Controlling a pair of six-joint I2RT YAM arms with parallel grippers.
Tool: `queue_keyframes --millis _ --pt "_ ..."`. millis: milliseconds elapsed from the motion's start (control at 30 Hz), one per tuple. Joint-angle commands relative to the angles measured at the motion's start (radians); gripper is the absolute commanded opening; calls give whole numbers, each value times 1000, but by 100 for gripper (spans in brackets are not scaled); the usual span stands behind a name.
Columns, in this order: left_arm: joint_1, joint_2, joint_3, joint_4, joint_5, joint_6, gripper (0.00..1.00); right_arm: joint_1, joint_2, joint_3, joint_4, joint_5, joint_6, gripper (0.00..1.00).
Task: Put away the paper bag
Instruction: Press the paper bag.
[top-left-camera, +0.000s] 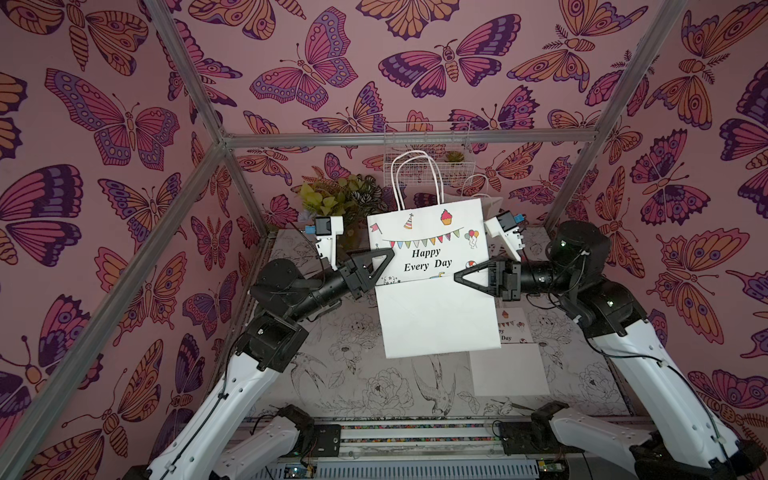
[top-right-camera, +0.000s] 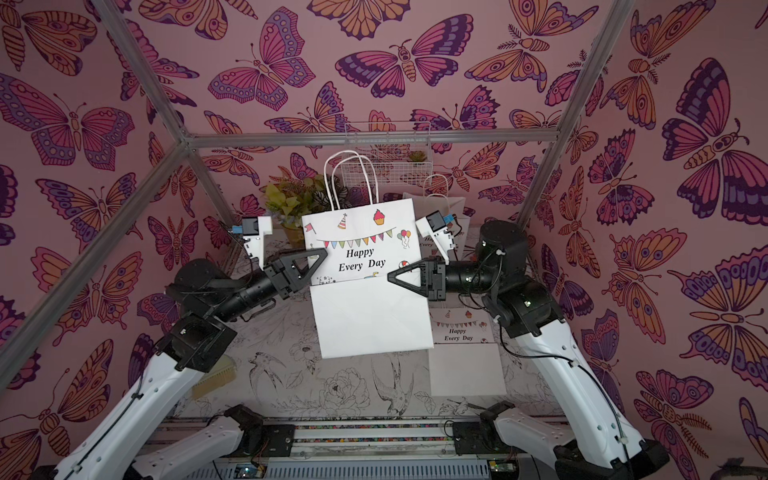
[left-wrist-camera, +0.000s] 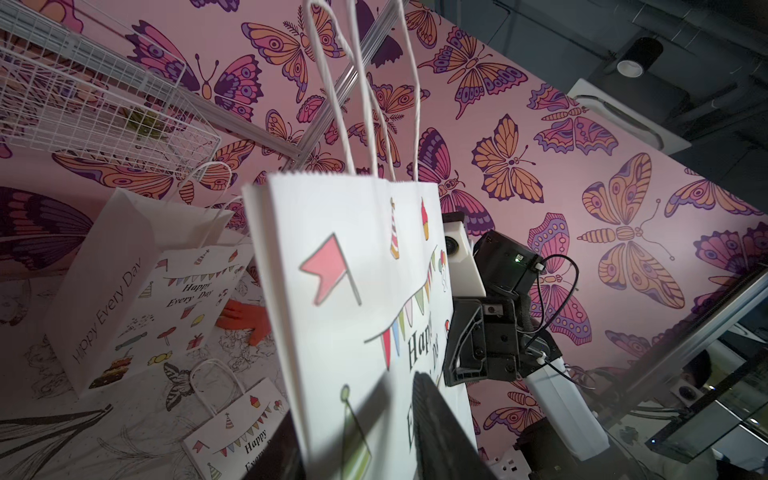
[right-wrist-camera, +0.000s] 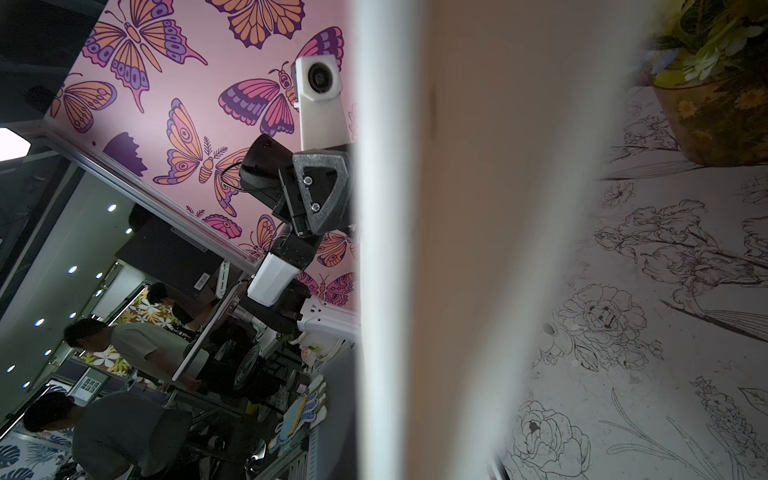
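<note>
The white paper bag (top-left-camera: 432, 316) printed "Happy Every Day" hangs flat in the air above the table, handles (top-left-camera: 415, 178) up, in both top views. My right gripper (top-left-camera: 461, 276) is shut on its right edge. My left gripper (top-left-camera: 384, 257) stands open around its left edge, one finger in front of the printed face and one behind. In the left wrist view the bag (left-wrist-camera: 353, 257) runs slantwise between the two dark fingers (left-wrist-camera: 440, 432). In the right wrist view the bag (right-wrist-camera: 478, 249) is seen edge-on and hides the fingers.
A white wire basket (top-left-camera: 428, 153) hangs on the back wall above the bag. A potted plant (top-left-camera: 340, 199) stands at the back left. Another bag (top-left-camera: 490, 199) stands at the back right, and one more lies flat (top-left-camera: 513, 328) on the table (top-left-camera: 332, 374) at the right.
</note>
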Motion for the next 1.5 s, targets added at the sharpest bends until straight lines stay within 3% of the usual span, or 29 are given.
queue_keyframes --millis 0,67,300,433,567,633,833,1033,1067,1200,1300,1467 --pt "6 13 38 -1 -17 37 22 6 -17 5 -46 -15 -41 0" --pt "6 19 40 -1 -11 32 2 7 -19 8 -60 -15 -51 0" --pt "7 9 27 -1 -14 30 0 7 -17 9 -81 -15 -68 0" --pt "13 3 38 -17 -42 52 33 7 -10 15 -93 -15 -79 0" --pt "18 8 42 -18 -61 55 35 7 -9 17 -116 -13 -94 0" --pt "18 10 40 -15 -69 55 32 7 -9 20 -134 -12 -107 0" --pt "20 15 46 -10 -66 55 2 7 -14 24 -189 -5 -145 0" --pt "22 16 47 -10 -57 53 0 7 -12 21 -197 -2 -155 0" --pt "23 16 48 -10 -58 54 1 6 -12 21 -196 -3 -157 0" --pt "27 9 42 -10 -78 57 25 7 -9 20 -207 -2 -166 0" --pt "32 2 37 -11 -102 58 27 7 -9 21 -218 -2 -174 0" --pt "40 6 35 -12 -103 47 3 7 -12 20 -241 1 -189 0"
